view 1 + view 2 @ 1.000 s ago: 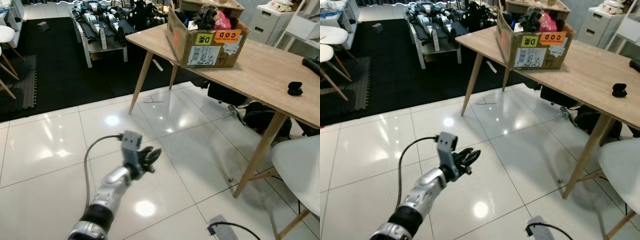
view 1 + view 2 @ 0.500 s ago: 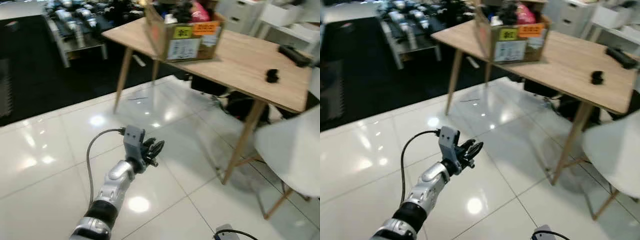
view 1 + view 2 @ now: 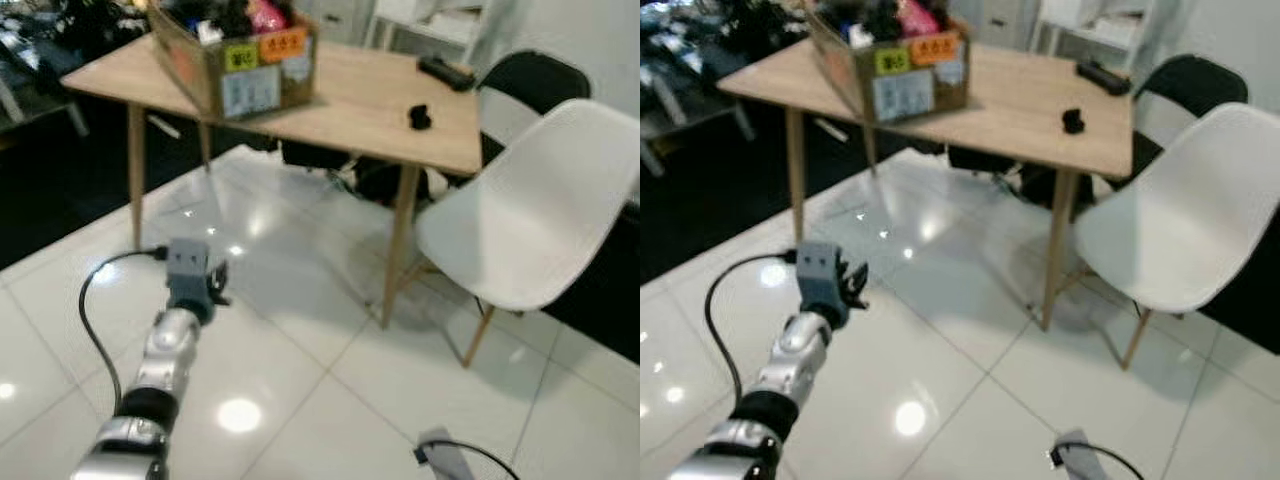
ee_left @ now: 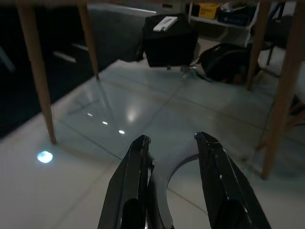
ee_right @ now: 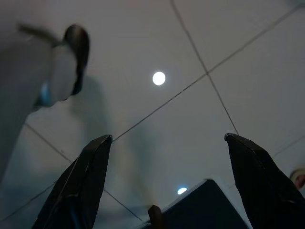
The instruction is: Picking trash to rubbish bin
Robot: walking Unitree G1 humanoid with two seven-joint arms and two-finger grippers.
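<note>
Head views: my left claw [image 3: 215, 283] hovers over white floor tiles [image 3: 330, 380], empty; a cardboard box [image 3: 890, 62] crammed with clutter sits on the surface [image 3: 380, 95]. Left wrist: fingers [image 4: 136, 176] parted. Right wrist: claw [image 5: 167, 191] spread wide. Trash and bin unseen, so I cannot judge handling.

a lived-in home or studio room: glossy white floor tiles [image 3: 330, 400], a wooden desk [image 3: 370, 95] carrying a labelled cardboard box [image 3: 235, 60], a white shell chair [image 3: 520, 215], and white shelving [image 3: 1090, 25] behind.
</note>
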